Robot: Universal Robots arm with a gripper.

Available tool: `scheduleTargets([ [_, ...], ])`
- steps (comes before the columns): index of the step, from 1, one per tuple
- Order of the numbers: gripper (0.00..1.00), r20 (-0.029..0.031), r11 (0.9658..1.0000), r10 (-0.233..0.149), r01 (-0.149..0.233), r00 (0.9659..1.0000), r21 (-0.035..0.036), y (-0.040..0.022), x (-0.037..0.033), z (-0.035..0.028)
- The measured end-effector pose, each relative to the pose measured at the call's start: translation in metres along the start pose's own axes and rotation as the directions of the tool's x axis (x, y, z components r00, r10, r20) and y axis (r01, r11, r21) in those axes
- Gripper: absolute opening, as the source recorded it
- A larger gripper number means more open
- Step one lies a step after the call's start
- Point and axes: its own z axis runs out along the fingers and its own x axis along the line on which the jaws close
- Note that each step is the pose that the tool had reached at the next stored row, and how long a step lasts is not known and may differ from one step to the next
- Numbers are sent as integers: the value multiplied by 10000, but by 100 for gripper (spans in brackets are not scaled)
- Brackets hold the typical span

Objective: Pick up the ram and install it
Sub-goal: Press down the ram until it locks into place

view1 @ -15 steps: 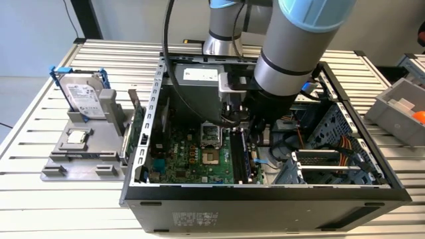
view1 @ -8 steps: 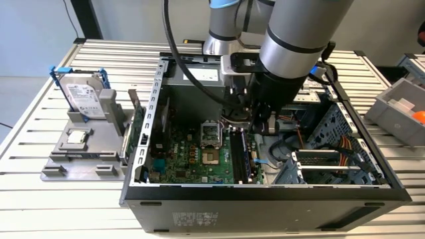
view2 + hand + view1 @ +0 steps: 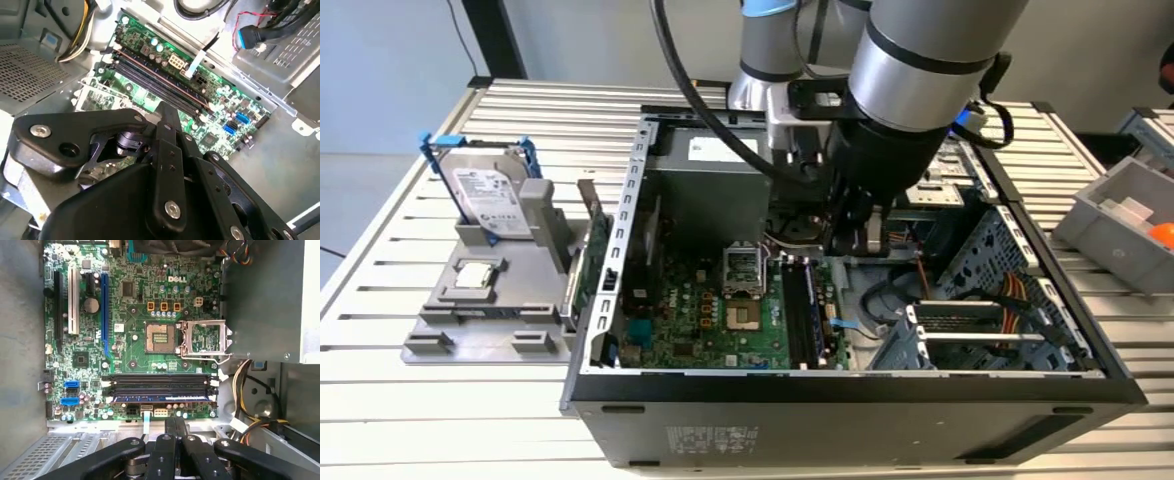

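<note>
A wide table (image 3: 400, 420) of ribbed, silver-grey aluminium slats spans the exterior view, evenly lit with only soft shadows. Behind it stands a pale grey wall (image 3: 587, 40), crossed by a dark vertical post (image 3: 496, 38), and a light grey floor (image 3: 354, 190) shows at the exterior view's left.

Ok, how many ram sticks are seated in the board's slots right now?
1: the ram sits in the long slot nearest the motherboard edge, on the tool side. The neighbouring slots look empty.
</note>
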Motion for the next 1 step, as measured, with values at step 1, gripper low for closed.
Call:
scheduleTargets([
  [1,0,1,10000,-1,1,10000,1,0,0,0],
])
